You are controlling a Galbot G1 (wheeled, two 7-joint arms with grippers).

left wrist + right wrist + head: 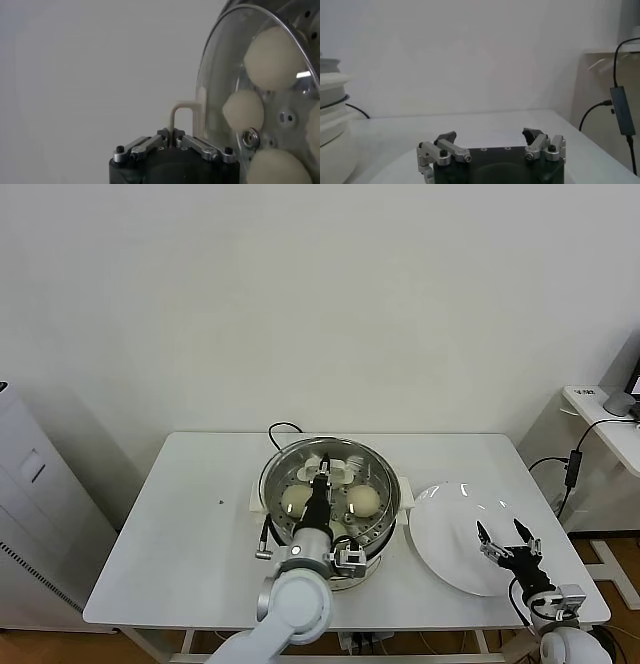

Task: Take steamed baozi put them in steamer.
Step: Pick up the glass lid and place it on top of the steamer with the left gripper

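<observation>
A: Head view first. What did we see on the table (190,514)?

B: We saw the steamer (390,502) near the middle of the tabletop, a bit toward the front edge. It was a shiny round pot on a cream base. Inside it lay the steamed baozi (363,500), round and pale. We could count two clearly from up there. The arm hid part of the tray.

A: And our left gripper (321,481)?

B: It was over the steamer. Its fingers were pinched tight on the beige handle (181,113) of the glass lid (220,95). In the left wrist view we saw the thin handle loop caught between the closed fingers. The lid was roughly level just below the gripper. Through the glass we saw four buns on the tray with holes.

A: Was the lid sitting flat on the pot?

B: We could not tell.

A: What about our right gripper (507,534)?

B: It hung over the white plate (445,529), which sat by the right front corner of the tabletop, just beside the steamer. Its fingers were spread wide and held nothing. We saw no buns on the bare parts of the plate.
</observation>
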